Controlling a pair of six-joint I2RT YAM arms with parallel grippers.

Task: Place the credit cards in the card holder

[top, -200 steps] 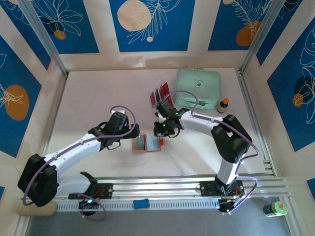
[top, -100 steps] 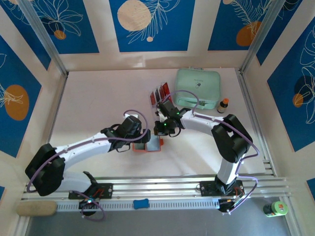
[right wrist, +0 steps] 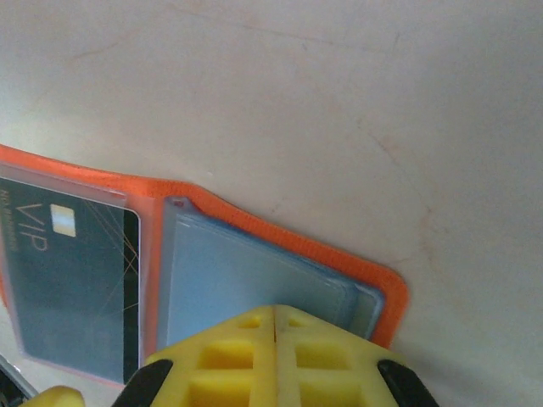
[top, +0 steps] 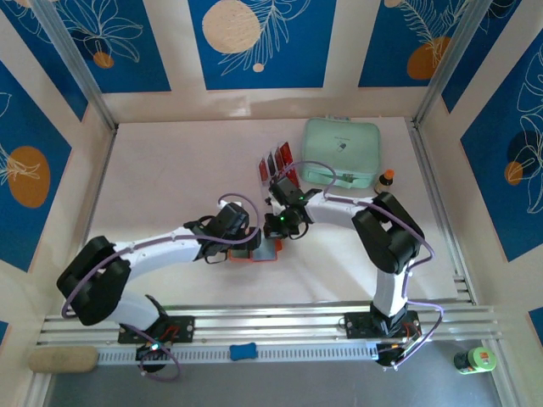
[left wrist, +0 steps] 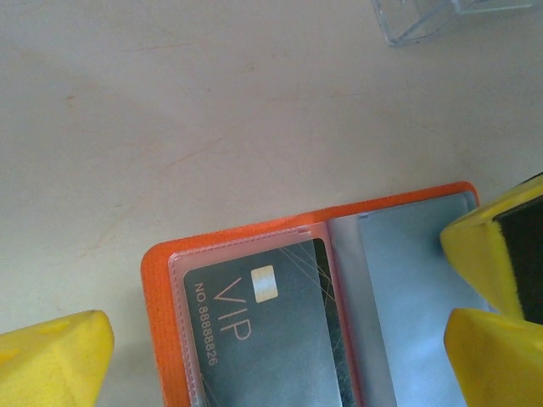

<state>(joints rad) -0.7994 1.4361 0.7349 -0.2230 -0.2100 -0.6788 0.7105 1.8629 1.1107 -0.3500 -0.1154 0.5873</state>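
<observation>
The card holder [top: 264, 253] is an orange wallet lying open on the table. A black VIP credit card [left wrist: 254, 331] sits in the clear sleeve of its left half. My left gripper [left wrist: 276, 360] is open, its yellow fingers [left wrist: 51, 360] straddling that half from just above. My right gripper [right wrist: 276, 318] is shut with nothing between its fingers, and its tips rest on the blue-grey sleeves of the right half [right wrist: 246, 271]. More red and black credit cards [top: 273, 163] stand in a clear rack behind the wallet.
A mint-green case [top: 341, 153] lies at the back right with a small bottle [top: 386, 181] beside it. The corner of the clear rack [left wrist: 424, 21] shows just beyond the wallet. Both arms meet over the middle of the table.
My left arm has swung right and forward, bringing its open gripper over the wallet's left half. The right gripper has stayed shut on the wallet's right half.
</observation>
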